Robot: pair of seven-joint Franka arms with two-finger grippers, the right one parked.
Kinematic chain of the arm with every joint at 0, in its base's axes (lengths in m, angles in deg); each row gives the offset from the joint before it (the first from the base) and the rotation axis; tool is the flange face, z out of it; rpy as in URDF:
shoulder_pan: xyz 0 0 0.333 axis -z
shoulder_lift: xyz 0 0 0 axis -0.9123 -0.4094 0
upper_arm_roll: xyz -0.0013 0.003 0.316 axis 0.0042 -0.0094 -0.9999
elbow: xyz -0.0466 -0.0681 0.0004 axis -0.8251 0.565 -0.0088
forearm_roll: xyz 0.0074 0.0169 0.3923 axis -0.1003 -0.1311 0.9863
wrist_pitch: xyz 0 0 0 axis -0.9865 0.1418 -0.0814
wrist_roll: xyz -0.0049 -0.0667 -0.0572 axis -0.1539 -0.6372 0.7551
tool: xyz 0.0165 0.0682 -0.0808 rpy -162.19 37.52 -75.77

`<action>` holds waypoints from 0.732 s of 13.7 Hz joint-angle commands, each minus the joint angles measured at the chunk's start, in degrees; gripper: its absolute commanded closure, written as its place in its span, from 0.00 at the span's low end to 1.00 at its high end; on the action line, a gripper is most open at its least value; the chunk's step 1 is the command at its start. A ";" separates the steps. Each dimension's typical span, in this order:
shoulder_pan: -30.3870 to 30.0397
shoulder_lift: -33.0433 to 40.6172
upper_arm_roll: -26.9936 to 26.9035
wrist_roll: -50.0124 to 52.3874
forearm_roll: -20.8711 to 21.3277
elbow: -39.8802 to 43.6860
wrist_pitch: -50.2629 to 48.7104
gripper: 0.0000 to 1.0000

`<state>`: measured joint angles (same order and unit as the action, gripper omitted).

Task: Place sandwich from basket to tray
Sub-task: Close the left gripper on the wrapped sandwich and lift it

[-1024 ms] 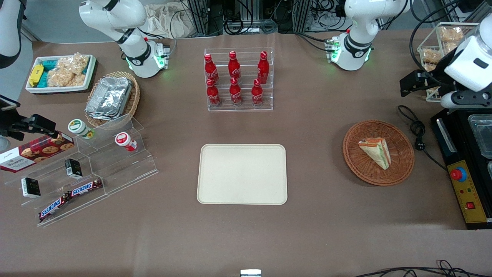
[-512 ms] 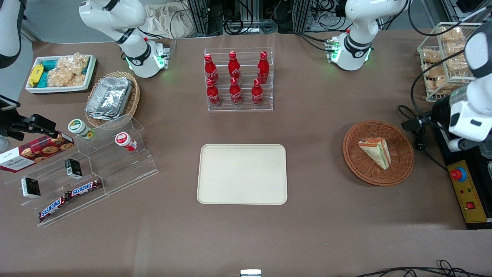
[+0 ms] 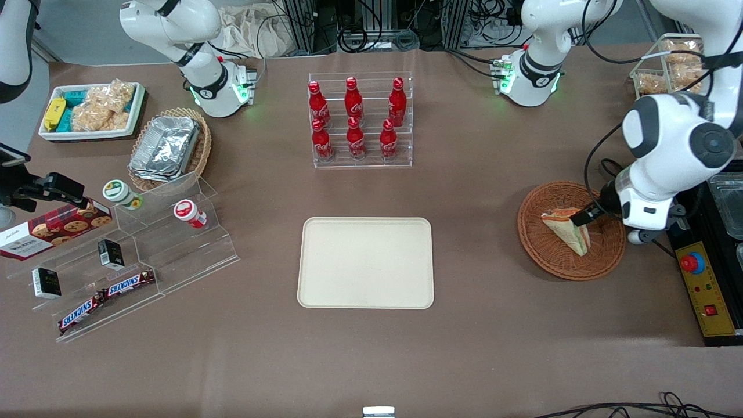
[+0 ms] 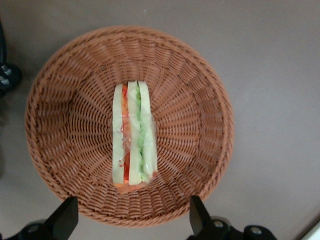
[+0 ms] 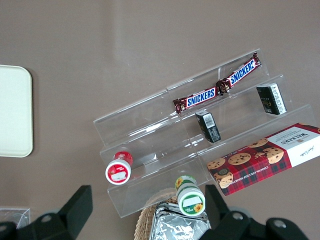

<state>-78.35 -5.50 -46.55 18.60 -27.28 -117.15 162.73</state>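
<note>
The sandwich, a pale wedge with orange, green and red layers in clear wrap, lies in the round reddish-brown basket toward the working arm's end of the table. My gripper hangs well above the basket and the sandwich. The wrist view shows the sandwich in the middle of the basket, and my gripper is open, its fingers wide apart over the basket's rim with nothing between them. The cream tray lies flat mid-table.
A clear rack of red bottles stands farther from the camera than the tray. A black control box with a red button sits beside the basket, with a cable nearby. Stepped clear shelves with snacks stand toward the parked arm's end.
The left arm has swung in from the table's edge and come down over the basket, bringing the gripper to well above the sandwich. The sandwich, basket and tray have not moved.
</note>
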 commanded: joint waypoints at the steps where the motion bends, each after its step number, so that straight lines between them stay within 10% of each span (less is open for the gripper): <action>1: -1.89 -2.81 0.28 1.71 0.94 -0.76 4.27 0.00; 10: -1.98 -11.43 -0.60 3.03 0.94 -2.07 14.22 0.08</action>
<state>-80.11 -16.12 -47.34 20.29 -27.28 -118.68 175.29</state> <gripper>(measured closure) 0.009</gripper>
